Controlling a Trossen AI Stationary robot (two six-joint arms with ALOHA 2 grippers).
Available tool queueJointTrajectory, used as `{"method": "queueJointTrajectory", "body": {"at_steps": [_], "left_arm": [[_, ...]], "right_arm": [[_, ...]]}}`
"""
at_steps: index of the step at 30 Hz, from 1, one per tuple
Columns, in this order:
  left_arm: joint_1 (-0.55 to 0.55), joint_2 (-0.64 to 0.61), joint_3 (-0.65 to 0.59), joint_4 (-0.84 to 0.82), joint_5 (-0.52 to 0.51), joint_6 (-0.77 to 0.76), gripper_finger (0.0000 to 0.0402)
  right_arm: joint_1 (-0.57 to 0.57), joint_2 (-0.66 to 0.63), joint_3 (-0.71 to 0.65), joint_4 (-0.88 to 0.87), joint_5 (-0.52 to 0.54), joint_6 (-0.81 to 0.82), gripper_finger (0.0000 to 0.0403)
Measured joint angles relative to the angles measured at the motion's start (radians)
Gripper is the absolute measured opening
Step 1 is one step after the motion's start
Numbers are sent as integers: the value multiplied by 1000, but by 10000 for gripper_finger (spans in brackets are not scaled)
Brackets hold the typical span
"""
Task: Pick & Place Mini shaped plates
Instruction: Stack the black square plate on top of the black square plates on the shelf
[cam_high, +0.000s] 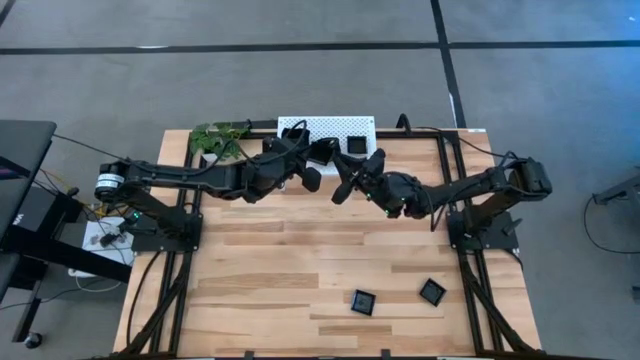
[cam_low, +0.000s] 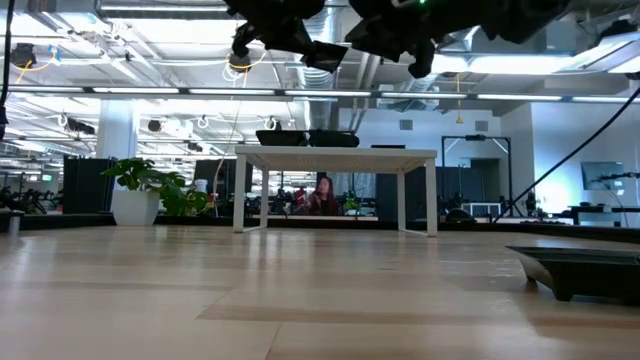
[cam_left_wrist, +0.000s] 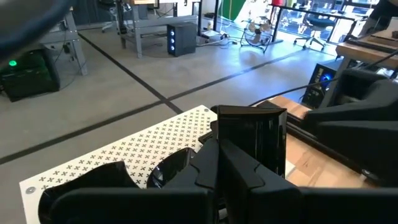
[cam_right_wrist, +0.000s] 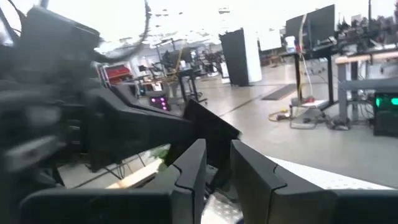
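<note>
Above pale plank table (cam_high: 300, 260), left gripper (cam_left_wrist: 217, 163) pinching glossy square black plate (cam_left_wrist: 252, 137), perforated white rack (cam_left_wrist: 143, 149) beyond

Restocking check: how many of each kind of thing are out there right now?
Mini plates on bare wood: 2
Mini plate in left gripper: 1
White rack: 1
Mini plate clearly on it: 1
Plant: 1
Total: 6
</note>
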Motion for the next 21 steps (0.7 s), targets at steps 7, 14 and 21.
{"method": "queueJointTrajectory", "body": {"at_steps": [7,14,21], "left_arm": [[0,0,0,15,7,-3,8],[-7,0,0,27,37,-3,8],[-6,-1,0,30,43,-4,13]], "right_arm": [[-33,10,0,-22,-77,30,70],[-54,13,0,-20,-104,23,68],[-62,12,0,-21,-124,9,16]]}}
